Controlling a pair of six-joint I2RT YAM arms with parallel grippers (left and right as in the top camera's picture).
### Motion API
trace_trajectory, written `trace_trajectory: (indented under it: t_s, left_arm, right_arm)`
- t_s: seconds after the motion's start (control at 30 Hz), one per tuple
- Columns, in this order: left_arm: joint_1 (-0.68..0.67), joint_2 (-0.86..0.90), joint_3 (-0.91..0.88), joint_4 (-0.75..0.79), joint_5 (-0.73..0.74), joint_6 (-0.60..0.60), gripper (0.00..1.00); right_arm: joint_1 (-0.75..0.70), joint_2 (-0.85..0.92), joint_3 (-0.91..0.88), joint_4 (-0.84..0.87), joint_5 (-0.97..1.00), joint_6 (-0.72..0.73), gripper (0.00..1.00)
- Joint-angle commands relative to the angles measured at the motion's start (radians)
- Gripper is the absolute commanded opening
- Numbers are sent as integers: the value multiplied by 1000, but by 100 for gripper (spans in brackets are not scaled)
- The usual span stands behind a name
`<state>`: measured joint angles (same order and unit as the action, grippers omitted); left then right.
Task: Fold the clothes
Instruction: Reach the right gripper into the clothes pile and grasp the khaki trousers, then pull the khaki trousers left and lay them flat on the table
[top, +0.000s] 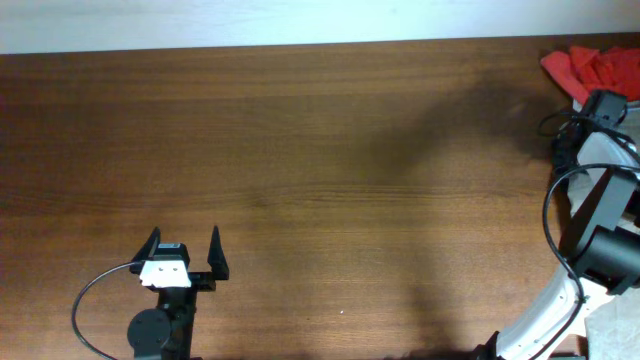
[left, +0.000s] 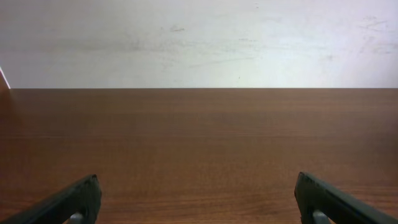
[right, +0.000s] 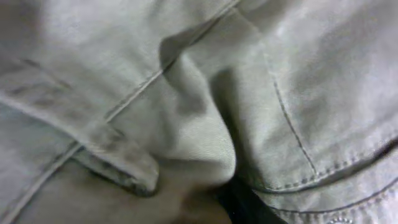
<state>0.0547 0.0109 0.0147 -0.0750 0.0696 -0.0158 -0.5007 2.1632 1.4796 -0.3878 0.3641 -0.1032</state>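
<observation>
A grey-green garment (right: 186, 93) with stitched seams fills the right wrist view, bunched in folds right against the camera. A dark shape (right: 249, 202) at the bottom of that view may be a finger; the jaws themselves are hidden by cloth. In the overhead view the right arm (top: 598, 215) reaches along the table's right edge, its gripper end by a red cloth (top: 595, 68) at the far right corner. My left gripper (top: 184, 238) is open and empty at the near left of the wooden table (top: 320, 170). Its two fingers also frame bare wood in the left wrist view (left: 198, 183).
A white wall (left: 199, 37) runs along the table's far edge. The right arm's black cables (top: 556, 200) loop over the table's right side. A pale grey patch (top: 615, 325) lies off the near right corner.
</observation>
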Motion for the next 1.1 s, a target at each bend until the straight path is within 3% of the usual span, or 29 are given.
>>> trace_trajectory:
  t_s: [0.0, 0.23, 0.33, 0.5, 0.63, 0.7, 0.83, 1.03, 1.07]
  left_arm:
    - [5, -5, -6, -2, -7, -2, 99]
    - [5, -5, -6, -2, -7, -2, 99]
    - [5, -5, -6, -2, -7, -2, 99]
    - [5, -5, -6, -2, -7, -2, 99]
    - [5, -5, -6, -2, -7, -2, 99]
    - [5, -5, -6, -2, -7, -2, 99]
    - [5, -5, -6, -2, -7, -2, 99]
    - [5, -5, -6, -2, -7, -2, 99]
    - [5, -5, -6, -2, -7, -2, 99]
  right_arm:
    - [-24, 16, 8, -8, 23, 3, 4]
    - [-25, -53, 89, -92, 41, 52, 4]
    - [-24, -174, 93, -93, 37, 138, 4]
    - [-13, -349, 93, -101, 27, 142, 4]
    - [99, -470, 93, -101, 16, 142, 4]
    - [247, -521, 93, -91, -78, 153, 4]
    - [542, -482, 93, -57, -220, 342, 4]
    - [1125, -140, 93, 250, -362, 593, 5]
    - [1192, -99, 93, 278, -360, 594, 26]
